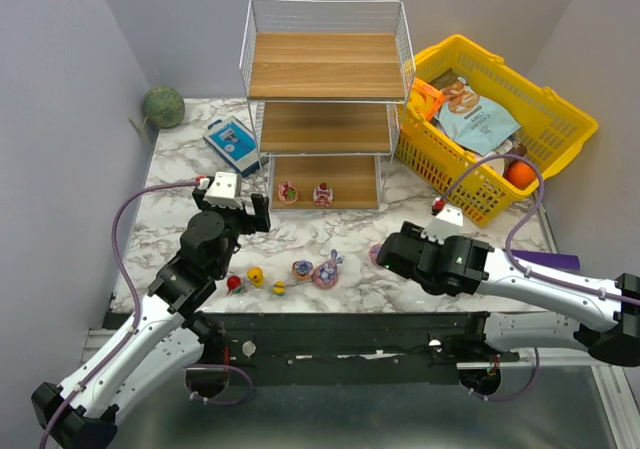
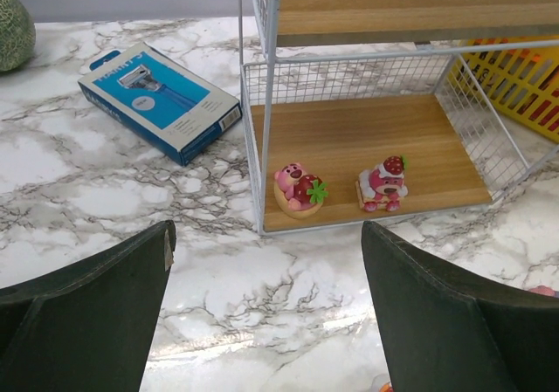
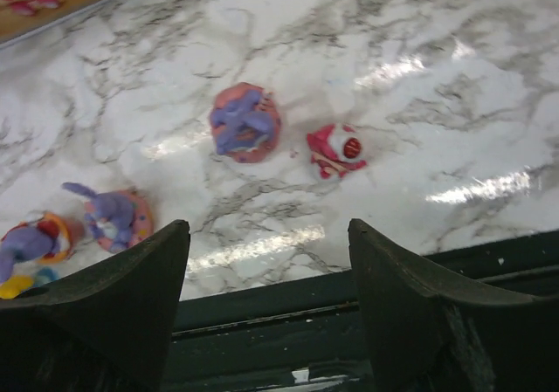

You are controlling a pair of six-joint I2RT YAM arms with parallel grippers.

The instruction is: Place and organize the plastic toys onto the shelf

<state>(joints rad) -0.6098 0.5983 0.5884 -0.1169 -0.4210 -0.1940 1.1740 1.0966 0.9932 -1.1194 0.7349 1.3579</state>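
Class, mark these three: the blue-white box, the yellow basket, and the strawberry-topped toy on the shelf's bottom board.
blue-white box (image 2: 157, 104): left wrist view, middle of its top face.
yellow basket (image 1: 440, 164): top external view, its near wall.
strawberry-topped toy (image 2: 383, 187): left wrist view, its pink body.

Pink-red toys (image 2: 299, 189), white-and-wood shelf (image 2: 367, 139), grey-veined white table (image 2: 87, 191), yellow basket (image 1: 572, 119), blue-white box (image 2: 157, 102)

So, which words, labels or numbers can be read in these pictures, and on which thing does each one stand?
Nothing can be read with certainty.
blue-white box: white lettering along its top edge, too small and blurred to read.
light blue snack packet in the yellow basket: printed lettering, too small to read.
plastic toys and shelf: no text visible.
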